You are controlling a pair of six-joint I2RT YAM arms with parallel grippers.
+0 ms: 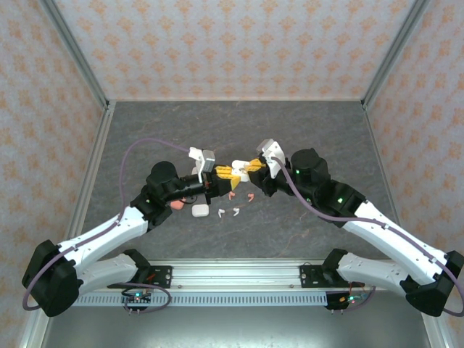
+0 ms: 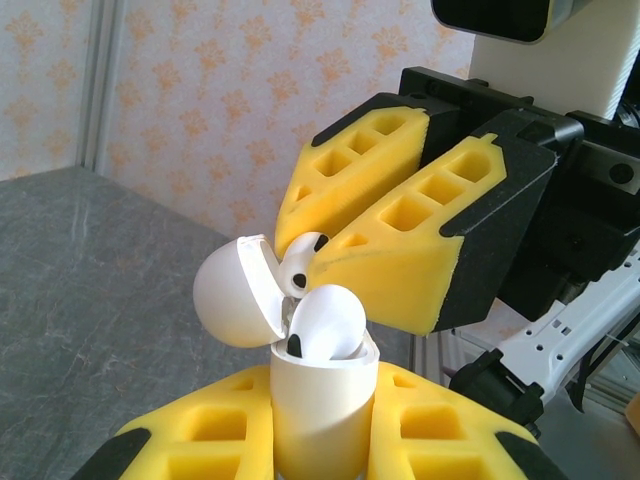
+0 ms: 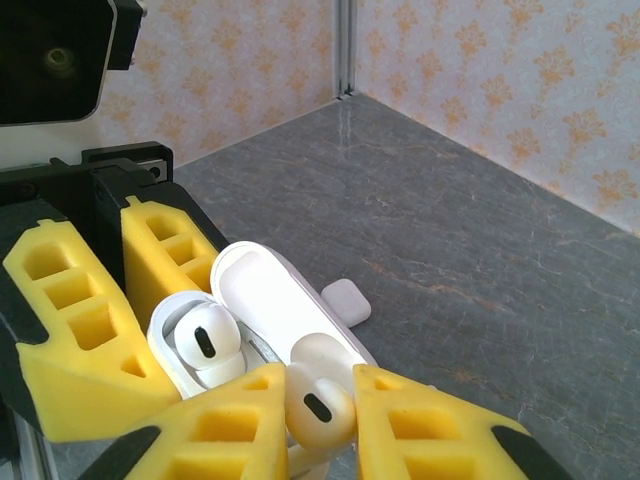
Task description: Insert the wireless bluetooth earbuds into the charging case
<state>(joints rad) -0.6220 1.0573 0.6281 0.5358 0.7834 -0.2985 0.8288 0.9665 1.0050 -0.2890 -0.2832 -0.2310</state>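
My left gripper (image 2: 322,395) is shut on a white charging case (image 2: 322,420), which stands upright with its lid (image 2: 232,295) swung open. One white earbud (image 2: 328,322) sits in the case. My right gripper (image 3: 320,388) is shut on a second white earbud (image 3: 322,405) and holds it just above the open case (image 3: 172,335), beside the lid (image 3: 270,295). In the left wrist view that earbud (image 2: 303,262) shows at the tips of the right fingers (image 2: 400,235). In the top view both grippers (image 1: 223,174) (image 1: 243,172) meet above the table's middle.
On the table below the grippers lie two coral earbuds (image 1: 232,194) (image 1: 249,196) and two white earbuds (image 1: 221,212) (image 1: 236,211). A shut white case (image 1: 200,211) and a coral case (image 1: 176,206) lie to their left. Patterned walls enclose the grey table (image 1: 304,138).
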